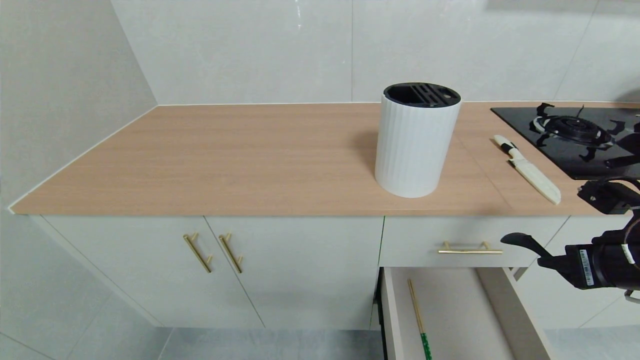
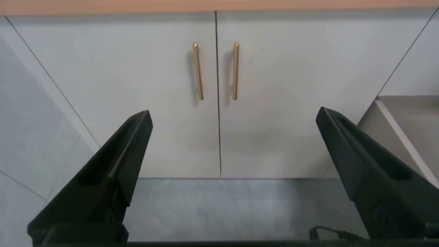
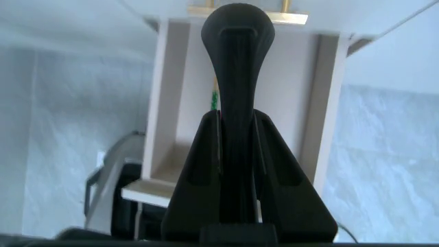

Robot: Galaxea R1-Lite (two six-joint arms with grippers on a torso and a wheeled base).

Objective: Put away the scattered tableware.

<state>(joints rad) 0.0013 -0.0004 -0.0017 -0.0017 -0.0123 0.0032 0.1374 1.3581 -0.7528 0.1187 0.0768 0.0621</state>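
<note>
I see the counter (image 1: 225,160), and under its front edge an open drawer (image 1: 452,305) at 6 o'clock from the white knife block (image 1: 415,145). The knife (image 1: 527,170) lies flat at the block's 3 o'clock, apart from it. A chopstick (image 1: 417,315) lies in the drawer. My right jaws are closed on something black, and my left jaws are wide open and empty. The knife looks light, stiff and slick-bladed, so I'd pinch its far-end handle.

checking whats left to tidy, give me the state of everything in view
knife holder: upright, nothing sticking out
knife: lying flat on the counter
lower drawer: pulled open
chopsticks: lying in the lower drawer
upper drawer: shut
cabinet doors: shut
burner: unlit
left gripper: open, empty
right gripper: closed on something black
</note>
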